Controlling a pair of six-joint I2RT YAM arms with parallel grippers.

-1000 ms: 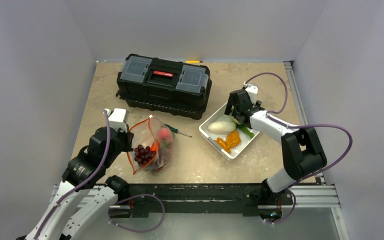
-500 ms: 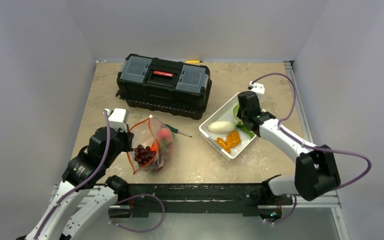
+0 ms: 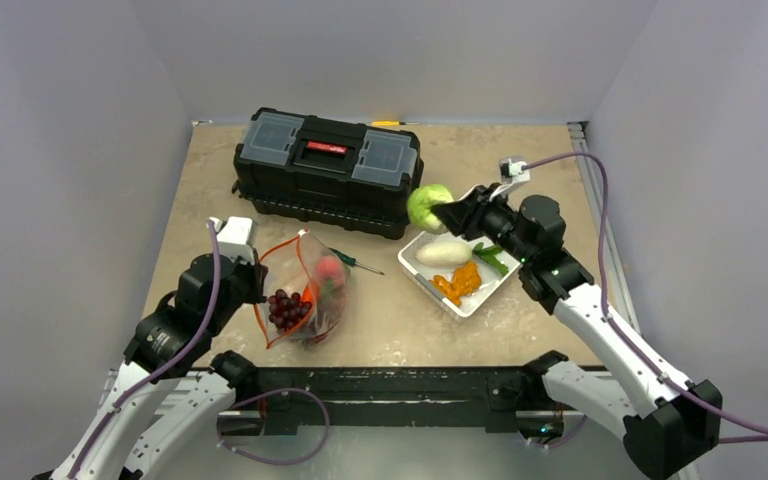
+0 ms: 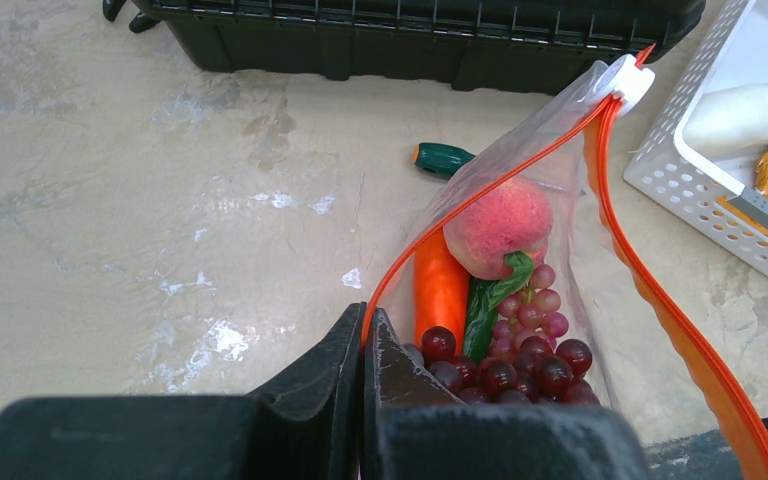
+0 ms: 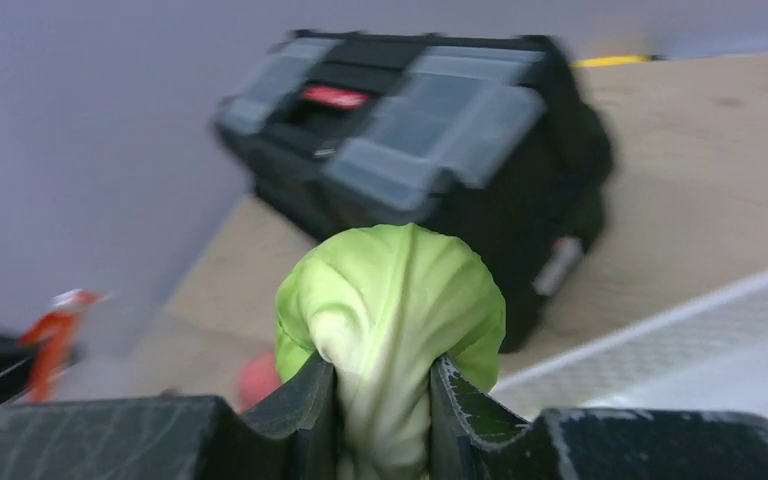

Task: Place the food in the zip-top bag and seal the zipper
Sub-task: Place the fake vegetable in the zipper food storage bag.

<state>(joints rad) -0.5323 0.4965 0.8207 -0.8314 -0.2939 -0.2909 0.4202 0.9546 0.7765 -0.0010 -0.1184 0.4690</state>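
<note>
Right end effector [image 5: 380, 395] pinches the pale green, veined, rounded cabbage [image 5: 390, 290], which I hold up between the black hard-plastic toolbox [image 3: 328, 170] and the white slatted basket [image 3: 433, 291]. My left end effector [image 4: 363, 345] is clamped on the rim of the crinkly clear zip-top bag [image 4: 580, 220] at its orange zipper [image 4: 660, 310], mouth gaping. Fuzzy peach [image 4: 510, 225], smooth carrot [image 4: 440, 290] and grapes [image 4: 520, 365] are inside. Green-handled screwdriver [image 4: 440, 158] lies just behind the bag on the mottled tabletop [image 4: 160, 200].

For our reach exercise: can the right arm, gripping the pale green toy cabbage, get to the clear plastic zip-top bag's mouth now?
Probably yes: the left gripper holds the clear plastic zip-top bag open, and only a flat green-handled screwdriver lies between it and the right gripper.
</note>
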